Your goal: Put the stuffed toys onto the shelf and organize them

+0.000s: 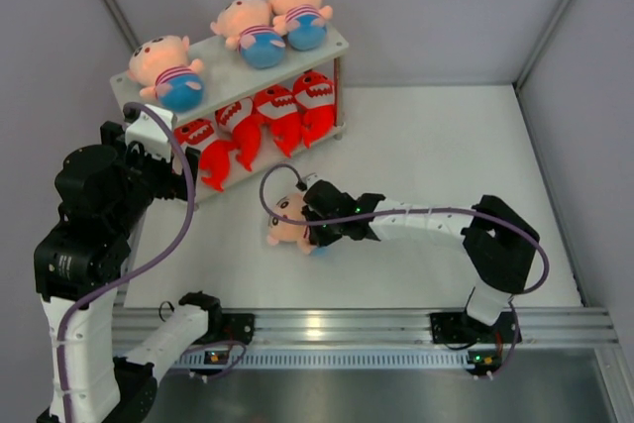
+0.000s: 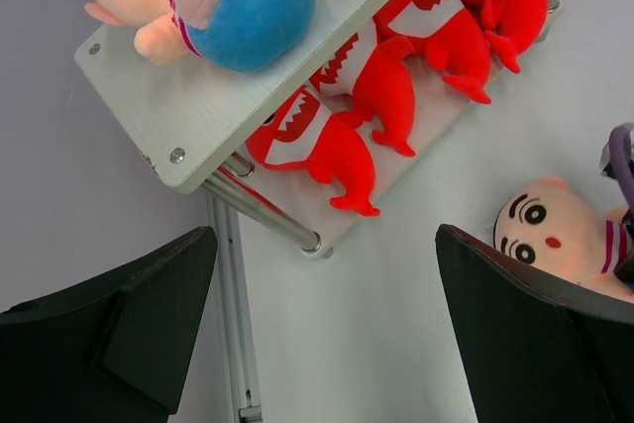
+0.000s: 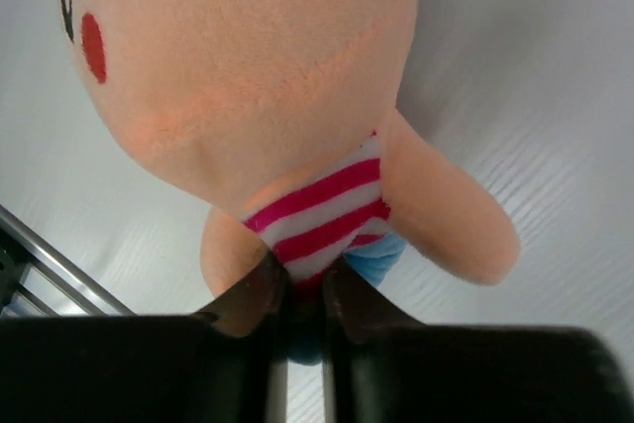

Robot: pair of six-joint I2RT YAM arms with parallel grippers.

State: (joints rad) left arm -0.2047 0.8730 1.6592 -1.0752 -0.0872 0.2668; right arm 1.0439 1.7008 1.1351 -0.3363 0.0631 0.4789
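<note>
Right wrist: boy doll [image 3: 248, 76] between right tool [image 3: 305, 279] tips.

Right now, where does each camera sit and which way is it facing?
Top external: above and behind the robot, looking down on the table, shelf, left arm and right arm.
Left wrist: raised beside the shelf's end, looking down at red sharks on its lower board; open jaws at bottom corners.
Right wrist: low over the table, close against the boy doll, jaws pinching its striped shirt.
Shared: all three show that doll.
</note>
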